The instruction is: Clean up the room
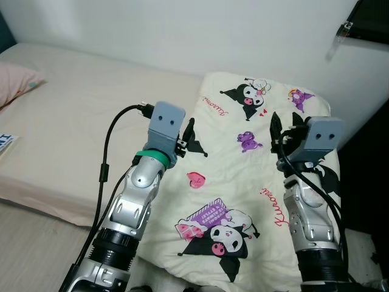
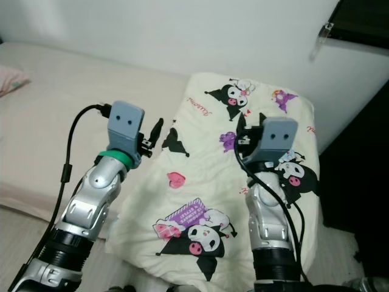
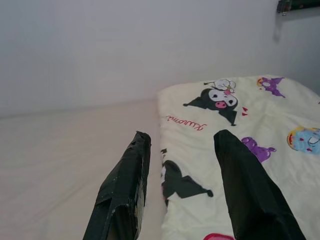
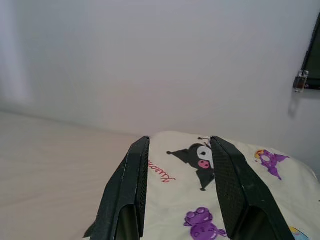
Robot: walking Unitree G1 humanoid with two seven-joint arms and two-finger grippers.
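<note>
Jaws of both grippers are seen apart, nothing held between them. The left gripper [image 1: 189, 135] is poised over the folded blanket's [image 1: 243, 182] left edge, approx. where cream fabric meets the bare mattress [image 1: 79, 121]; in the left wrist view one finger [image 3: 125, 190] is seen over the mattress side and the other over the printed fabric, so that edge runs between the jaws. The right gripper [image 1: 281, 135] is held above the blanket's right half, near its far-right border; in the right wrist view the fabric w/ the cartoon print lies just ahead of and below the fingers [image 4: 235, 185].

The blanket is laid on the bed's right end, its long axis running away from the robot toward the wall [image 1: 182, 30], near end draped over the bed's front edge. Both grippers are set roughly level w/ each other across its width, fingers directed along that axis toward the wall. Judged from this: neither arm is clearly nearer; the left is better placed for an edge pinch, the right would need to be lowered onto flat cloth. A pink pillow [image 1: 15, 82] lies at the bed's far left, well apart.
</note>
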